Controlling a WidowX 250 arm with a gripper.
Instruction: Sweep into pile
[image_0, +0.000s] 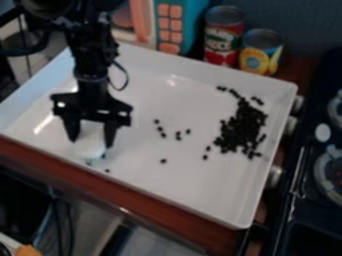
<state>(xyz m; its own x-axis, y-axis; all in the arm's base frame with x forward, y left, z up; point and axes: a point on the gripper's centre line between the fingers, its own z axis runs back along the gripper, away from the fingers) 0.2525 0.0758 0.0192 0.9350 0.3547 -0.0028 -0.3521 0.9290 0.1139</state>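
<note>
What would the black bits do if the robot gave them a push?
The black bits would probably slide or scatter instead of moving as one lump, since they're loose and a few strays already lie apart. Each one is likely very light, because they're tiny. They might skid easily too, as the tray looks smooth, but its raised sides should stop them.

**Kitchen corner with a robot rig in it**

From my end of the link I'd call this a kitchen set-up. On the right I see a black stove (308, 172) with round burners (327, 175). A red-labelled can (222, 44) and a yellow-and-blue one (261, 59) stand behind the white tray (200, 192), which rests on a brown wooden worktop (157, 212). The black robot arm (89, 55) and loose cables (59, 215) at lower left lend it a lab look; whether the room is a lab or a home, I can't tell.
</note>
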